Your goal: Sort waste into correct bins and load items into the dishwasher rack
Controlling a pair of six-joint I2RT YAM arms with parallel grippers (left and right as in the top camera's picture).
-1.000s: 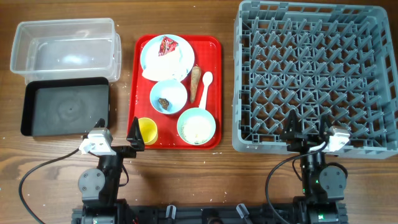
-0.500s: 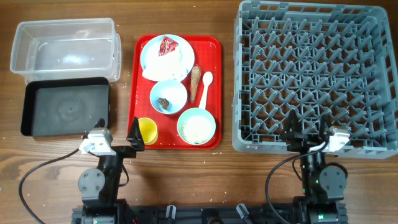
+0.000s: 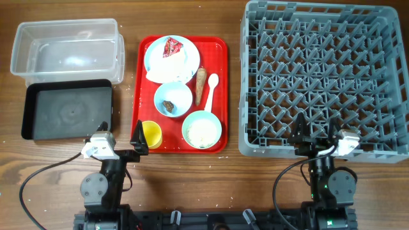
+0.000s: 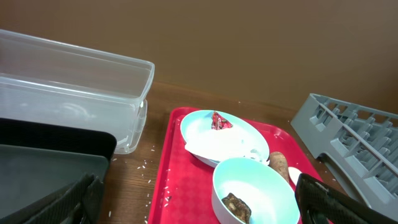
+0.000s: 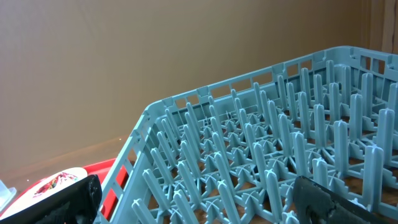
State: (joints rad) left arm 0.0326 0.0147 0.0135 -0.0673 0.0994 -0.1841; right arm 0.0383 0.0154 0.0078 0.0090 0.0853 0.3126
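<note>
No item is gripped, so the first pick is what needs planning. At far left the clear tub (image 3: 67, 54) and black tray (image 3: 68, 110) sit empty on the surface, one behind the other. The left hand (image 3: 121, 137) hovers just in front of the red tray (image 3: 217, 54), fingers spread wide and holding nothing. The yellow cup (image 3: 151, 134) is nearest, but I would start with the wrapper (image 3: 172, 47) lying on the napkin (image 3: 177, 65) atop the plate (image 3: 153, 54): pinch from above, lift straight up, then carry it left. The dishwasher rack (image 3: 323, 76) stands empty at right, with the right hand (image 3: 316, 135) at its near edge, equally wide open and empty.
</note>
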